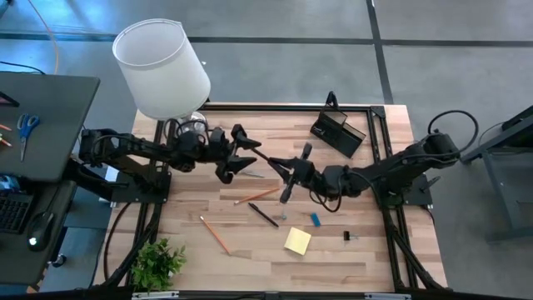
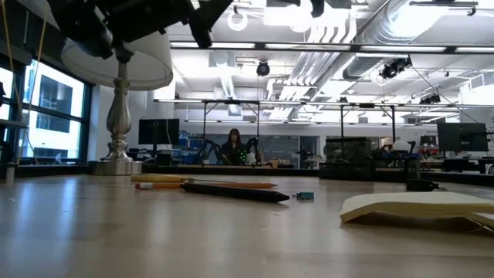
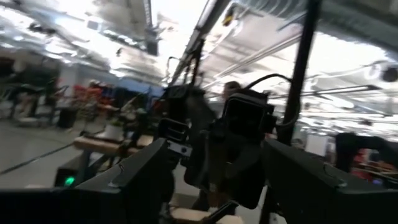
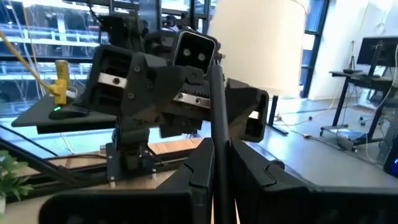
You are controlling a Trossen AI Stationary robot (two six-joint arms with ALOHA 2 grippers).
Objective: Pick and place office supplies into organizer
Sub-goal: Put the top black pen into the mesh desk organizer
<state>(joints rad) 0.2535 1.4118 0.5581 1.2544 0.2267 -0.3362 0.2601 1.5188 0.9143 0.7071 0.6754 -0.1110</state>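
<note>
My right gripper [image 1: 289, 172] hovers over the table's middle, shut on a black pen [image 1: 296, 171], which runs lengthwise between its fingers in the right wrist view [image 4: 214, 106]. My left gripper [image 1: 252, 156] is open and faces it from the left, a short gap away, with nothing between its fingers [image 3: 217, 186]. Lying flat on the table are an orange pencil [image 1: 256, 196], another black pen [image 1: 262, 215], a second orange pencil [image 1: 214, 235], a yellow sticky-note pad [image 1: 297, 241], a blue eraser [image 1: 316, 219] and a black clip [image 1: 347, 237]. The black organizer [image 1: 337, 132] stands near the far edge. My right gripper pinches the black pen near the middle of its shaft [image 4: 215, 134] between its two fingers. The fingers come roughly level from the table's right and lie roughly in line with the pen. The pen is lifted clear of the table, with one end sticking out past the fingers.
A lamp with a white shade [image 1: 162, 67] stands at the far left corner. A small green plant [image 1: 158, 262] sits at the near left corner. A dark side desk with blue-handled scissors [image 1: 27, 127] lies beyond the table's left edge. A person [image 2: 233, 145] is far off in the room.
</note>
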